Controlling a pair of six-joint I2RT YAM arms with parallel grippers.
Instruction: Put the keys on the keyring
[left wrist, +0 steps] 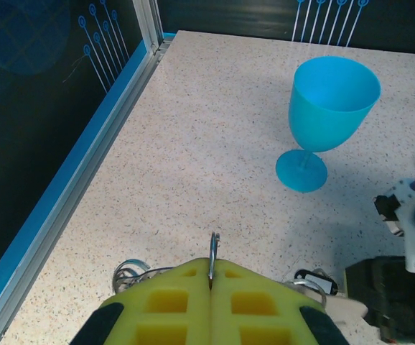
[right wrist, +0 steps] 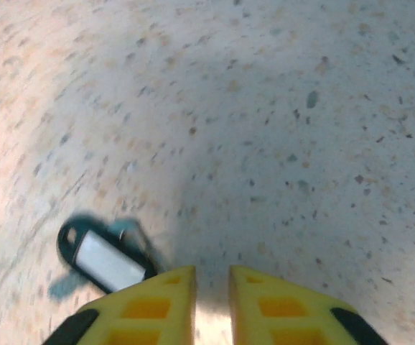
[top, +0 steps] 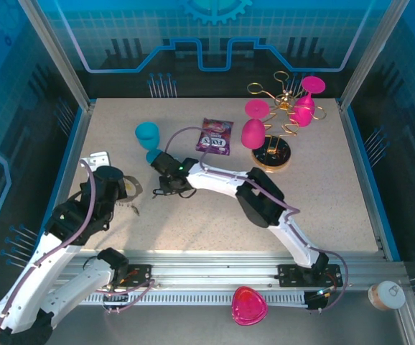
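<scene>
1. The left gripper (left wrist: 211, 277) is pressing its yellow pads together on the keyring (left wrist: 212, 251). It is pinching the thin wire so that a short arc is standing up above the pads, high over the table (left wrist: 215, 129). A coiled stretch of the ring is sticking out to the left of the pads.
2. The right gripper (right wrist: 211, 287) is hovering just above the table with its pads slightly parted. Bare table is showing through the gap and nothing is sitting between them.
3. A key (right wrist: 103, 260) tag is lying flat on the table just to the left of the right gripper, apart from the pads. Its dark rim and pale label are blurred, and any metal part is too blurred to make out.
4. The tag is looking tiny and light, so it is likely to skid on the smooth speckled top if nudged sideways. The flat plastic tag is looking like the best place to pinch, across its two faces or long edges.
5. The ring wire is looking stiff but springy and slippery. A firm pinch well away from its opening is probably keeping it from twisting as a tag is threaded on.
6. A blue goblet (left wrist: 331, 100) is standing upright farther back, well apart from the ring.
</scene>
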